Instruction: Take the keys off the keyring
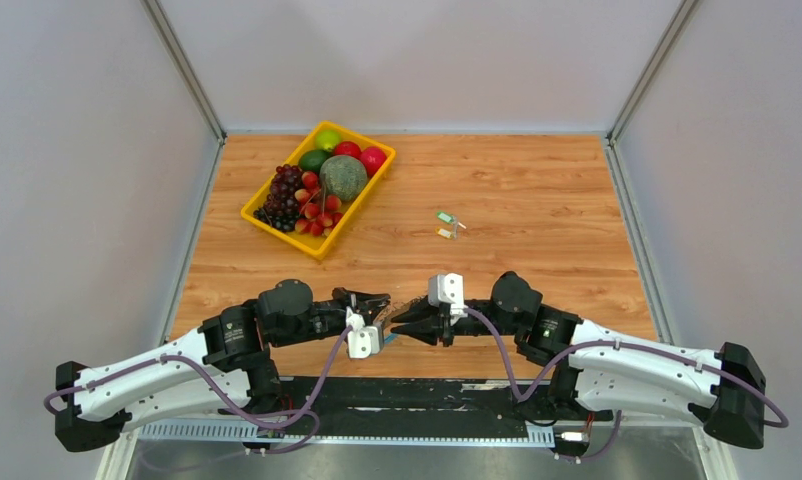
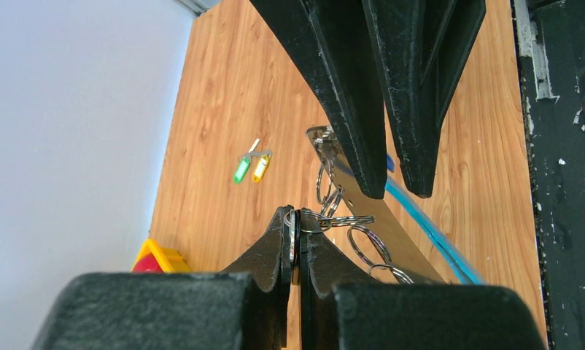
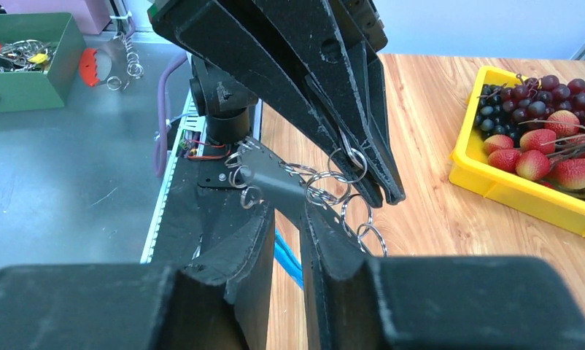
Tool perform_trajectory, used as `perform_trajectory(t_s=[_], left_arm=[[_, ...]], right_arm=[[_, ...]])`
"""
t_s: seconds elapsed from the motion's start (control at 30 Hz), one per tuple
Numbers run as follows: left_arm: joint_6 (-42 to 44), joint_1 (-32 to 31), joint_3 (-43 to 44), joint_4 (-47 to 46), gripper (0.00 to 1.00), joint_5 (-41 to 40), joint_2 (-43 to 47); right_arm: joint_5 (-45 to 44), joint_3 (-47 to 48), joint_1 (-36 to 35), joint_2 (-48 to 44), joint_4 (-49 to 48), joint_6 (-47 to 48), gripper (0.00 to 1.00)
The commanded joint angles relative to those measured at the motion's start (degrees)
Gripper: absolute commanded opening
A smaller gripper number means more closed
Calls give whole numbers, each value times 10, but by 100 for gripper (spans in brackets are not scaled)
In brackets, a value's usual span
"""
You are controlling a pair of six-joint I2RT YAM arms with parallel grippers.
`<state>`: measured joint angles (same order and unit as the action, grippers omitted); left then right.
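Left gripper (image 2: 294, 219) clenched on a ring of the keyring (image 3: 271, 175), right gripper (image 3: 286, 215) part open at its plate; two keys (image 1: 445, 224) lie well beyond the keyring.

Tray (image 1: 277, 232) far left on table (image 1: 537, 200), keys (image 1: 447, 225) to its right, keyring (image 3: 275, 175) nearer

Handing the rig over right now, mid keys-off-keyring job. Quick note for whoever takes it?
Grippers: left gripper shut on a small ring of the keyring. The right gripper is part open at its metal plate. The left gripper alone holds it above the table near the front edge.
Done: green key and orange key are off, lying side by side mid-table.
Left: no other keys visible on the rings from these views. Check the hidden side and remove any that remain.
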<state>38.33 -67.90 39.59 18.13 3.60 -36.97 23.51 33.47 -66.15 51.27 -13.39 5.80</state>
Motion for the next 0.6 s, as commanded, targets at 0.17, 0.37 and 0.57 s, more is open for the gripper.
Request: perform_trajectory(t_s=[0.17,0.37,0.57], left_arm=[[1,-2,15,-33,0,12,3],[0,-2,15,-33,0,14,4],[0,-2,15,-33,0,15,6]], right_arm=[[-7,2,-6,19,-83,26,23],[-11,8,-7,35,-88,29,23],[-20,3,-8,32,-89,30,25]])
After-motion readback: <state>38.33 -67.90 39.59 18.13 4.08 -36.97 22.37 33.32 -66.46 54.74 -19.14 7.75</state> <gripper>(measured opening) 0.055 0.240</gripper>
